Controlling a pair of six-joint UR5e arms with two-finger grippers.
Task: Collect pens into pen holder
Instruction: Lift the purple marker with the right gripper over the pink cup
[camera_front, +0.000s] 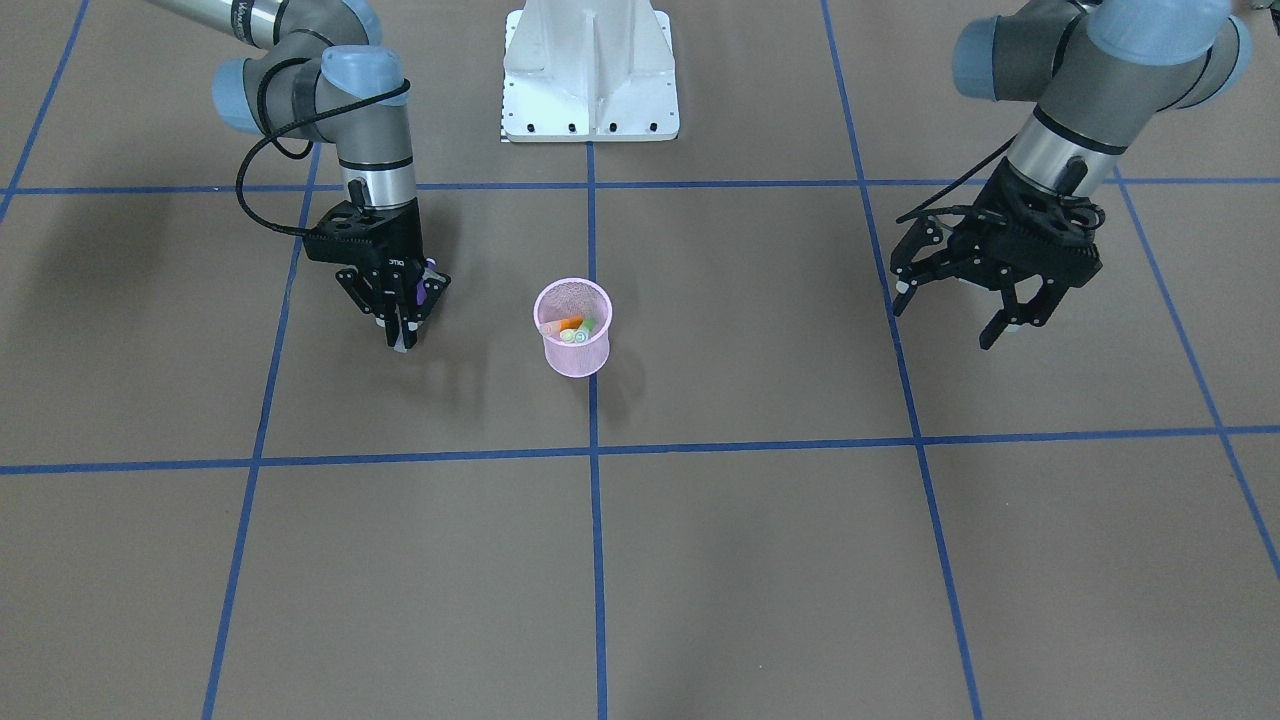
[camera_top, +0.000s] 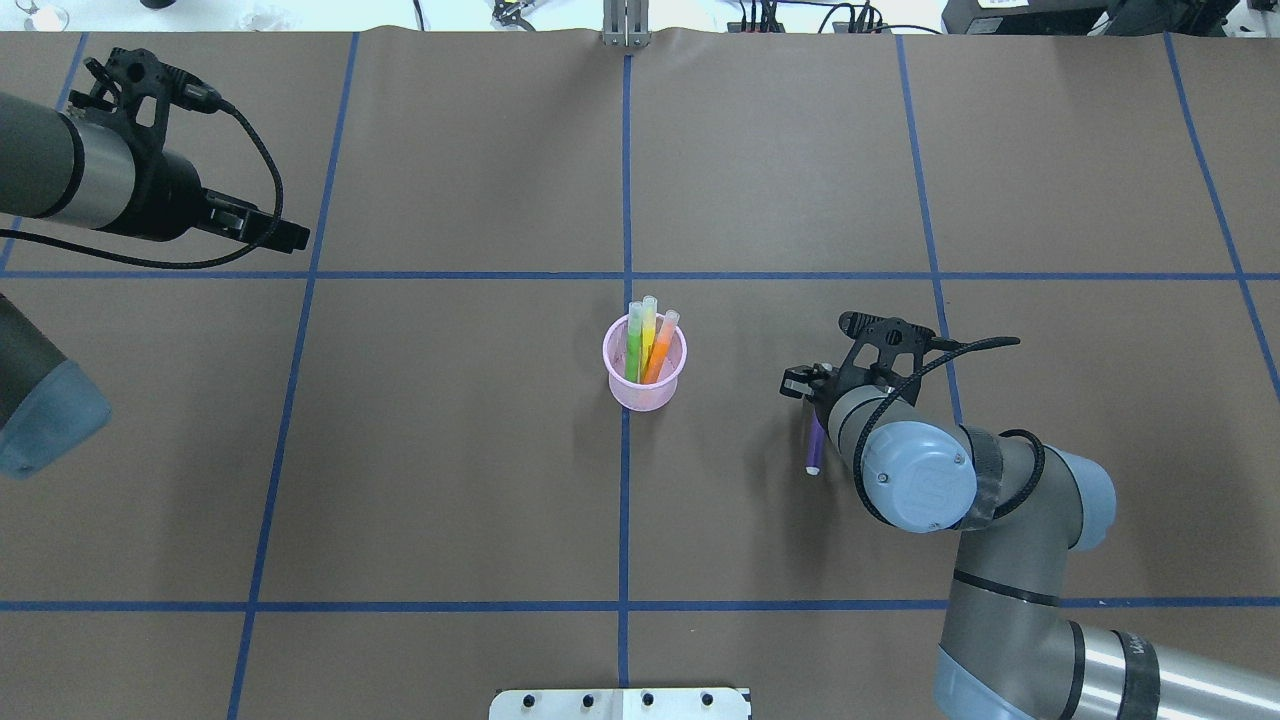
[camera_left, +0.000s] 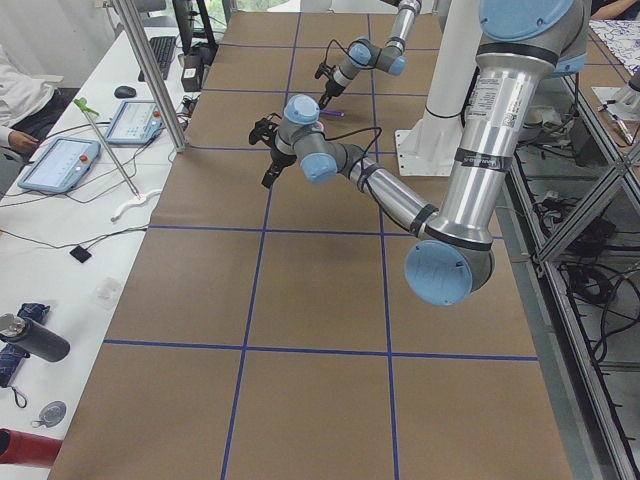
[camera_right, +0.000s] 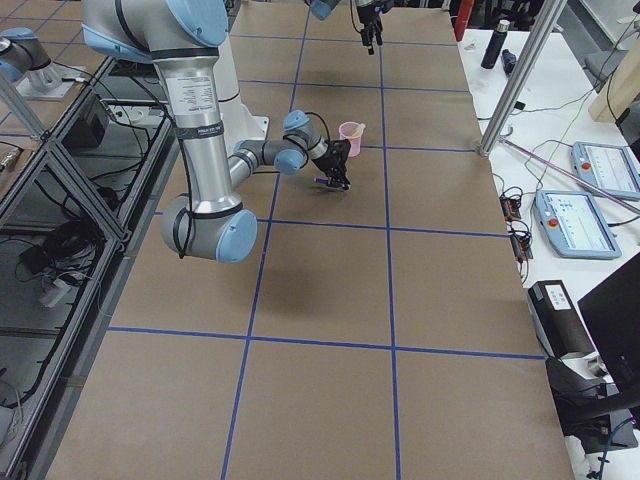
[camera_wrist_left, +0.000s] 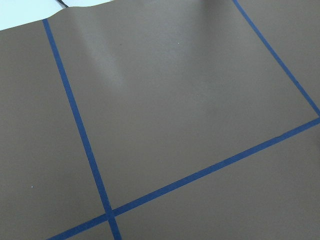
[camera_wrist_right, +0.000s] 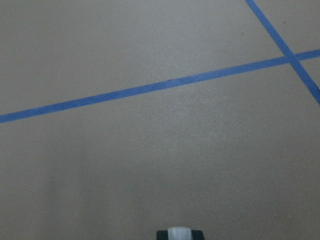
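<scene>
Tabletop (camera_front: 700, 560): purple pen (camera_top: 815, 445) in right gripper (camera_front: 403, 335)

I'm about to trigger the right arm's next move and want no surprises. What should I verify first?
1. Purple pen in right gripper jaws: ok, shut on it.
2. Pen holder upright: ok.
3. Room in holder: ok; three pens lean together to one side.
4. Table between right gripper and holder bare: ok.
5. Left gripper out of the way: ok, open, far off.
6. Grip firmness: cannot tell.
</scene>
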